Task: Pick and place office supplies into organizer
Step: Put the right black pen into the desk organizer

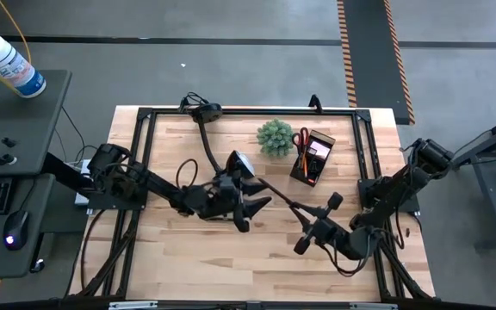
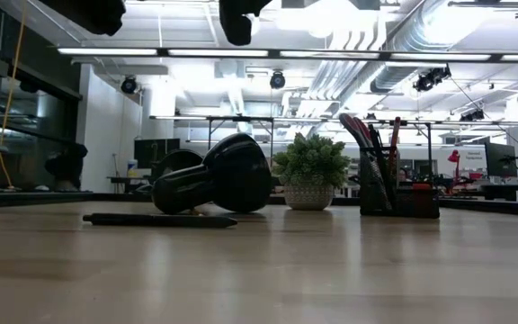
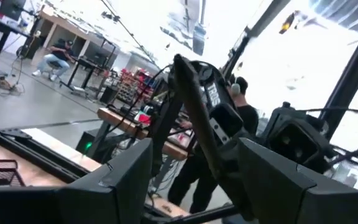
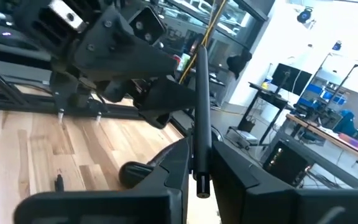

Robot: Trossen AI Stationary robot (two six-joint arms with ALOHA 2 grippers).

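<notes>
The right jaws pinch a dark pen by one end and it may swing loose, while the left jaws gape wide and empty.

We see the table evenly lit from above in the high view, with only soft, short shadows under the arms. In the low view, long ceiling strip lights blow out to white, and the lamp and organizer stand as dark silhouettes against them; the near tabletop is soft and out of focus. In the left wrist view we find heavy glare washing out the ceiling, with little motion blur. The right wrist view is brighter on the wood, slightly smeared at its edges
</notes>
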